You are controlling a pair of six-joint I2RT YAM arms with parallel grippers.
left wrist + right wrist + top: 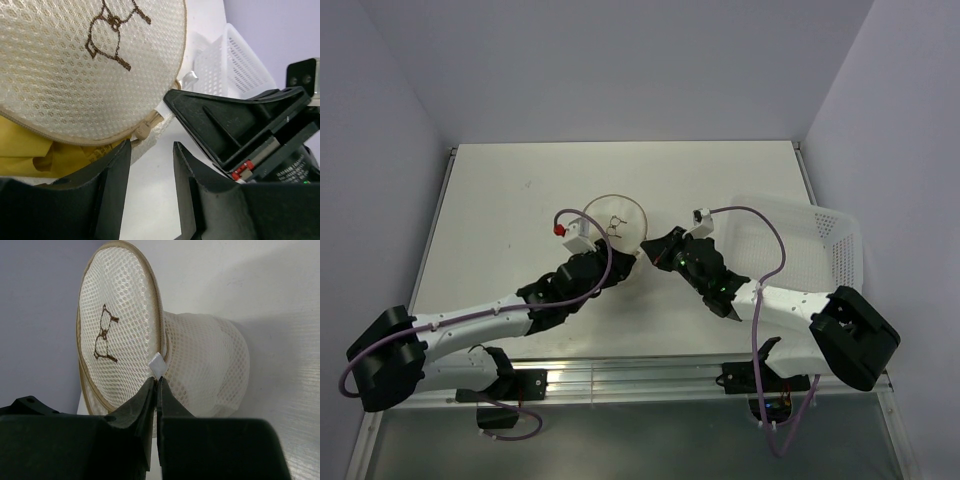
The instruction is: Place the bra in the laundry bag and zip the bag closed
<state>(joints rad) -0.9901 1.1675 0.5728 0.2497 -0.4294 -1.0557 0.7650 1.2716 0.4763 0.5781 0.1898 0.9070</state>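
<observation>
The laundry bag is a round cream mesh pouch with a brown-edged lid, lying at the table's middle. In the left wrist view the lid is partly unzipped and the mustard-yellow bra shows inside beneath it. The beige zipper pull hangs at the rim, just ahead of my open, empty left gripper. My right gripper is shut on the bag's small white tag at the lid seam. Both grippers meet at the bag's near edge, the left gripper beside the right gripper.
A white plastic mesh basket stands at the right of the table, behind the right arm; it also shows in the left wrist view. White walls close in the table at the back and sides.
</observation>
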